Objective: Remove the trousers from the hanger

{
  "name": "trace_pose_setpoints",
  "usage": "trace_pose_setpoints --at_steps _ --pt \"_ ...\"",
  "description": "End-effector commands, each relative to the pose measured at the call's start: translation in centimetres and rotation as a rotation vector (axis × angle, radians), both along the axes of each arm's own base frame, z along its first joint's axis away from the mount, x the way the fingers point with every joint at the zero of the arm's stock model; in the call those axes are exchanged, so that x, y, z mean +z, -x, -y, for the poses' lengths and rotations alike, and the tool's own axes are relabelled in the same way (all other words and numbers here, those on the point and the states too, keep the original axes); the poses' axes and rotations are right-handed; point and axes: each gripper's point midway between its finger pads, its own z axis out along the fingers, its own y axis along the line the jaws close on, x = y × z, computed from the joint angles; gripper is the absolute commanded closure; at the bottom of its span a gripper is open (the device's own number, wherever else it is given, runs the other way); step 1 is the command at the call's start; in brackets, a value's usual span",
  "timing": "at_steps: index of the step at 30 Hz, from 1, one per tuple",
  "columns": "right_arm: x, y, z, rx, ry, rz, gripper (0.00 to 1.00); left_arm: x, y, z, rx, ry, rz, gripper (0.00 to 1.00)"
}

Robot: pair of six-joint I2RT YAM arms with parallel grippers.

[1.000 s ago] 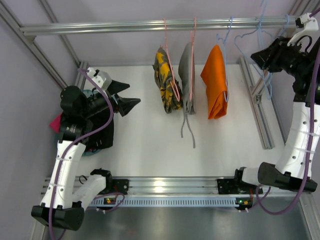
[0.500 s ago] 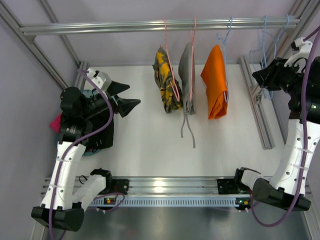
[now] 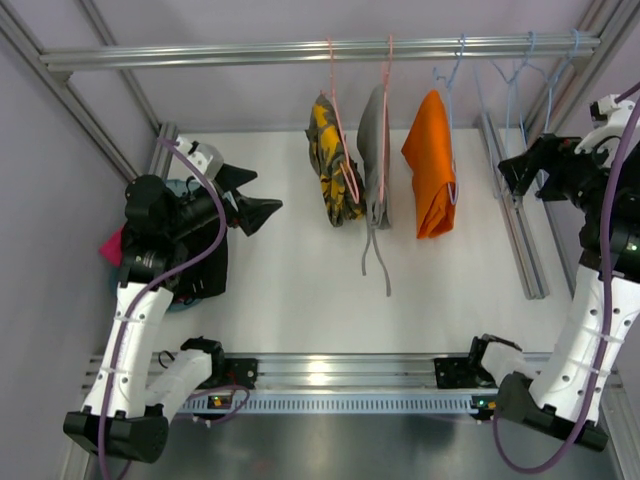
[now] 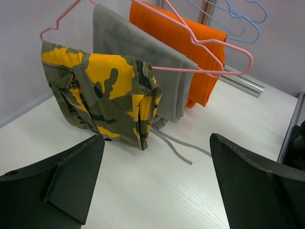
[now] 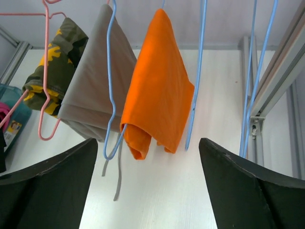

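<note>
1. Trousers already off the rail: the pink pair [image 3: 108, 246] shows only as a small corner at the left edge of the counter [image 3: 300, 300]. The rest of it is hidden under the left arm.
2. The black pair [image 3: 206, 272] lies just to the right of the pink one, under the same arm. Its dark cloth is hard to tell from the arm's black housing.
3. Both pairs sit in a teal bin [image 5: 14, 106], which is cut off by the frame edge in the right wrist view. A small yellowish tag [image 5: 13, 127] on the bin is too small to read.
4. Three folded garments hang from the rail [image 3: 250, 50]: a camouflage garment [image 4: 100, 95] and a grey garment [image 4: 143, 57] on pink hangers [image 4: 200, 71], and an orange garment [image 4: 190, 52] on a blue hanger [image 5: 110, 71].
5. Grey cords [image 4: 176, 145] trail from the grey garment onto the counter.
6. Two bare blue hangers [image 3: 512, 90] hang at the right end of the rail. Their thin wire is faint from above, and their hooks are cut off in the right wrist view.
7. The left gripper [image 4: 156, 138] has its jaws wide apart with nothing between them. It faces the camouflage garment from well apart.
8. The right gripper [image 5: 147, 140] also has its jaws apart and holds nothing. It faces the orange garment, near the bare hangers, and I cannot tell whether it touches their wire.
</note>
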Motion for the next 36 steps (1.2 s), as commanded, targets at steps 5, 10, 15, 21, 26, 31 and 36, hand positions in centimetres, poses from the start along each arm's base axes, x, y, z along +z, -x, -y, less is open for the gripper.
trace_pose_setpoints --at_steps 5,10,15,21,26,31,36 --pt "3.3 2.5 0.2 -0.056 0.074 0.095 0.02 -2.0 -1.4 -1.1 0.118 0.000 -0.175 0.02" --pt "3.2 3.5 -3.5 0.187 0.031 0.072 0.01 -5.1 -2.9 -2.6 0.242 -0.087 -0.498 0.02" --pt "3.1 3.3 -6.2 0.345 -0.131 0.067 0.01 -7.5 -4.1 -5.0 0.387 -0.158 -0.629 0.02" --pt "0.9 1.3 -8.6 0.410 -0.119 0.045 0.01 -6.0 -2.6 -5.5 0.388 -0.166 -0.581 0.02" --pt "-1.6 1.8 -11.2 0.522 -0.092 0.018 0.00 -5.8 -2.1 -8.5 0.517 -0.202 -0.549 0.02" --pt "-4.0 3.6 -13.1 0.614 -0.022 0.003 0.01 -5.3 -1.7 -11.2 0.651 -0.268 -0.500 0.02" --pt "-5.0 4.9 -12.8 0.610 0.008 0.015 0.01 -4.1 -2.0 -12.2 0.709 -0.271 -0.466 0.02"
